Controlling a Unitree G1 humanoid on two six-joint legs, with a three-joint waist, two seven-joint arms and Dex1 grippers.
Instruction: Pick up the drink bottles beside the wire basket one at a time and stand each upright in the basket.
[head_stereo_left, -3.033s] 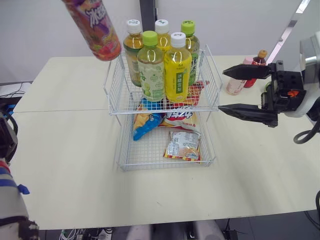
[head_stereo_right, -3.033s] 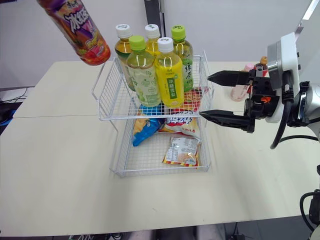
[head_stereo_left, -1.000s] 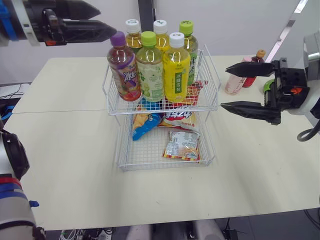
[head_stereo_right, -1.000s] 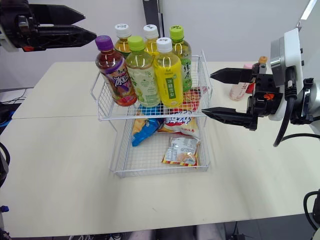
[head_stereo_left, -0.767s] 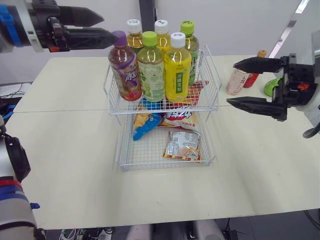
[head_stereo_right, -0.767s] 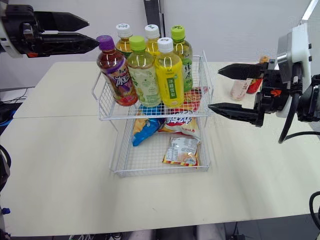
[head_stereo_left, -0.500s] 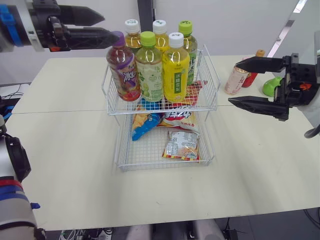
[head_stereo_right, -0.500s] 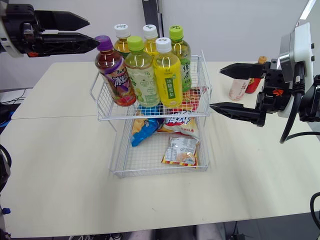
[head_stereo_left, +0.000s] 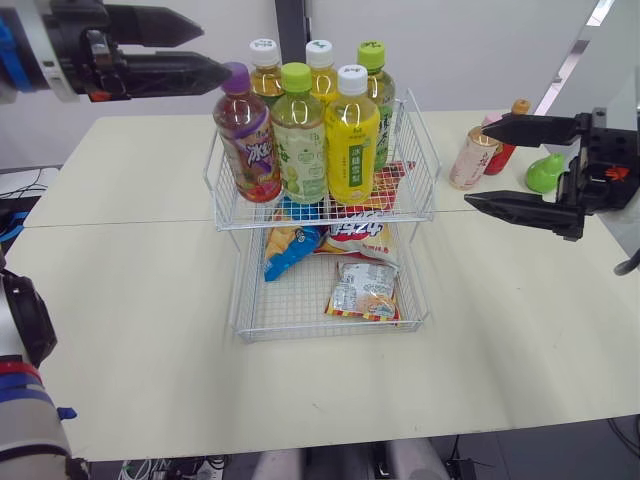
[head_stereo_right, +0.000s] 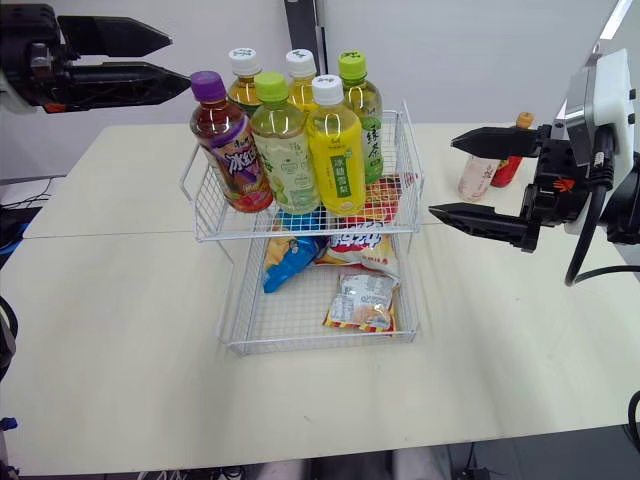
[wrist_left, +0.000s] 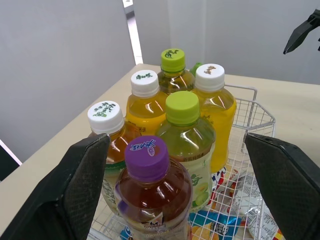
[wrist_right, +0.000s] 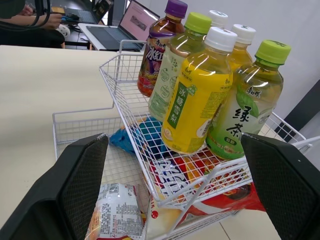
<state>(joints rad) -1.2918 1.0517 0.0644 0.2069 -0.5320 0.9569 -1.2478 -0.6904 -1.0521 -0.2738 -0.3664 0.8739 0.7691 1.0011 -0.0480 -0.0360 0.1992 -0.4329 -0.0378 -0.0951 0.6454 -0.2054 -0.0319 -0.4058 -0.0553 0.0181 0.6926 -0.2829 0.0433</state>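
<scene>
— Black left gripper (head_stereo_left: 215, 48) gapes empty beside the purple-capped bottle (head_stereo_left: 247, 135), which stands slightly tilted in the wire basket's (head_stereo_left: 420, 170) top tier.
— Right gripper (head_stereo_right: 441, 176), wide open and empty too, should straddle the pink bottle (head_stereo_right: 476, 178) squarely, missing the red bottle (head_stereo_right: 510, 162) beside it.

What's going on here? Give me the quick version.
The robot is loading bottles into the top tier of a wire basket. Six stand there now, the purple-capped one at the front left. The left end effector hovers open and empty, left of that cap. The right end effector is open and empty too, right of the basket, near a pink bottle and a red bottle still on the table.
</scene>
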